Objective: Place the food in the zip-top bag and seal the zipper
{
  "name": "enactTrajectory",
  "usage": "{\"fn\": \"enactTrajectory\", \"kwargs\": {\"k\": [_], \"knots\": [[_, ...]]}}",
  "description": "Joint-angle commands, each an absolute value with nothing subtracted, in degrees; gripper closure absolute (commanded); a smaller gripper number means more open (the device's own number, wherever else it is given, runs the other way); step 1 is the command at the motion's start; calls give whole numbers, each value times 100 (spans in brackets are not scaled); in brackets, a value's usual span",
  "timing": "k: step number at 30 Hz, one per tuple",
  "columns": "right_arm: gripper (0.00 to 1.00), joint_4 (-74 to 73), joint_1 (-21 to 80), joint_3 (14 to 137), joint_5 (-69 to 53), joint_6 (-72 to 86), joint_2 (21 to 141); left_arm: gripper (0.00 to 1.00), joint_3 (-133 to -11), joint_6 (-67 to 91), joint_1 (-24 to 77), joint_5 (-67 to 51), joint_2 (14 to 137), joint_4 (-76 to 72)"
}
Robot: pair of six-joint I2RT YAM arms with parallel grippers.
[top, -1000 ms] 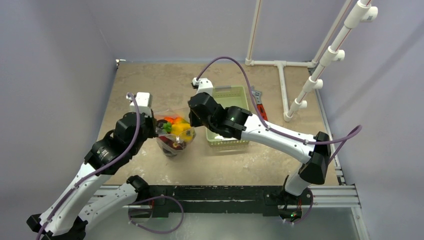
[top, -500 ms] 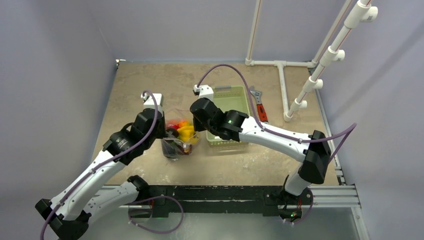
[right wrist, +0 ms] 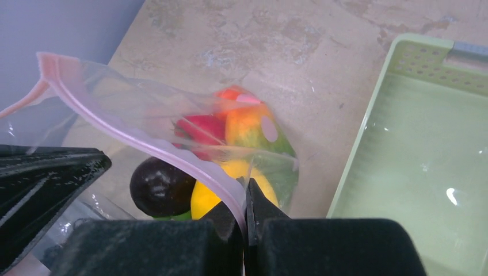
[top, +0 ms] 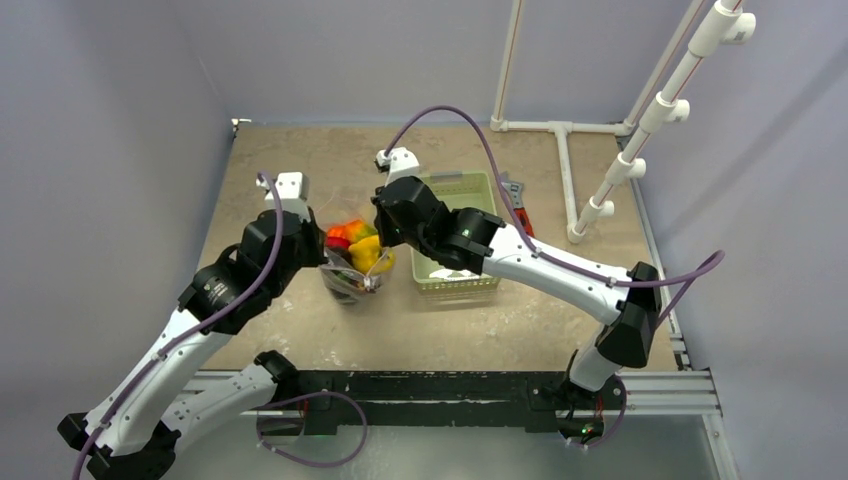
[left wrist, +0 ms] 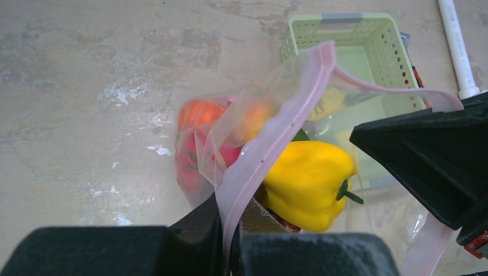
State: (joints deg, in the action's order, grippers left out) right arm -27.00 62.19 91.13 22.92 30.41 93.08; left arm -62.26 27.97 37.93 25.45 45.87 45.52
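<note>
Tan table [top: 300,160] carries green basket [top: 462,192], white pipes [top: 562,150].

Robotics lab cell, blank grey walls [top: 350,50], white pipe frame [top: 565,127], metal mounting rail [top: 470,384]

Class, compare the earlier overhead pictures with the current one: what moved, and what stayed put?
Both arms drew slightly away from their bases, taking the zip-top bag along. The left gripper and right gripper stay shut on the zipper, the food stays inside, and the green basket has not moved.

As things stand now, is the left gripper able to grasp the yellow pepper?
Probably not. The left gripper is shut on the zipper, and the yellow pepper sits inside the zip-top bag.
</note>
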Motion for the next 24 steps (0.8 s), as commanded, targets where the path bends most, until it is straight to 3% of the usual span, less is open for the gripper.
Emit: {"fn": "enactTrajectory", "kwargs": {"k": [1,12,18,20,24], "knots": [[100,-2343,6190,9701,2177,2179,9503,100,-6444,3246,3776,2320,4517,4497],[100,-1629,5998,9743,1067,240,9884,100,-5896,4893,3771,2531,4155,4843],[100,-1409,5994,9672,961,26,10025,100,-5367,5769,3771,2612,4065,4862],[93,-1462,5994,9691,1028,26,10030,100,-5289,5913,3773,2701,4025,4872],[64,-1379,5999,9609,1237,82,9792,100,-5226,6107,3774,2772,4003,4873]]}}
